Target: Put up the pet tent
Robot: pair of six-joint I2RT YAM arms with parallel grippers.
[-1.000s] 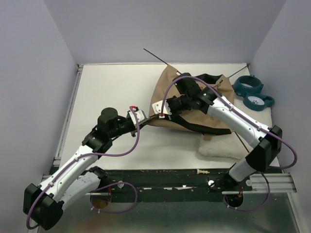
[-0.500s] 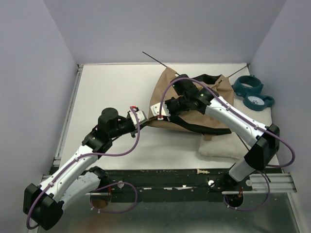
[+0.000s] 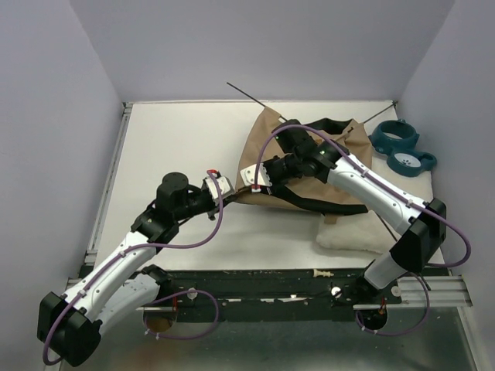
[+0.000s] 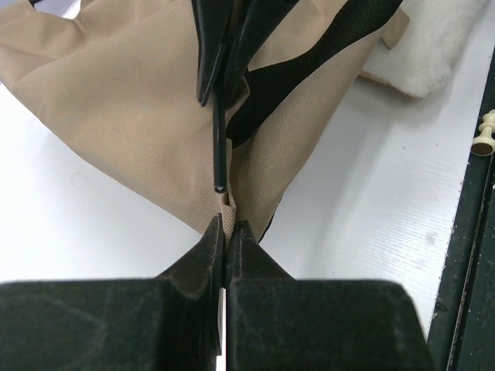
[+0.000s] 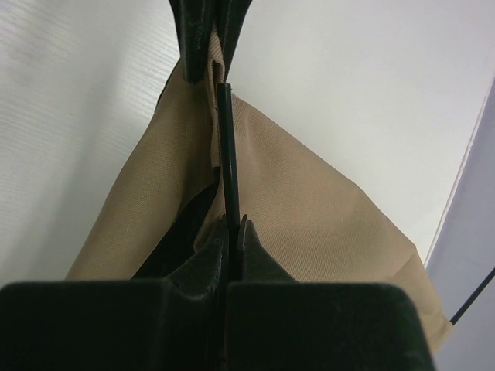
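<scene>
Left wrist: left hand (image 4: 224, 222) pinches pet tent (image 4: 131, 116) corner

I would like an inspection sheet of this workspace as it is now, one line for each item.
Surface: white table, no stains seen.
Job's things: pet tent lies collapsed at back right; a black pole runs to its near corner, end visible just outside the fabric.
Clutter: white fluffy cushion at the tent's near side; teal bowl stand far right; small cream peg on the front rail.
Grippers: left gripper shut on the tent's corner; right gripper shut on the pole.
Cables: purple cables loop from both arms.
Surroundings: plain lilac walls; nothing else seen.
</scene>
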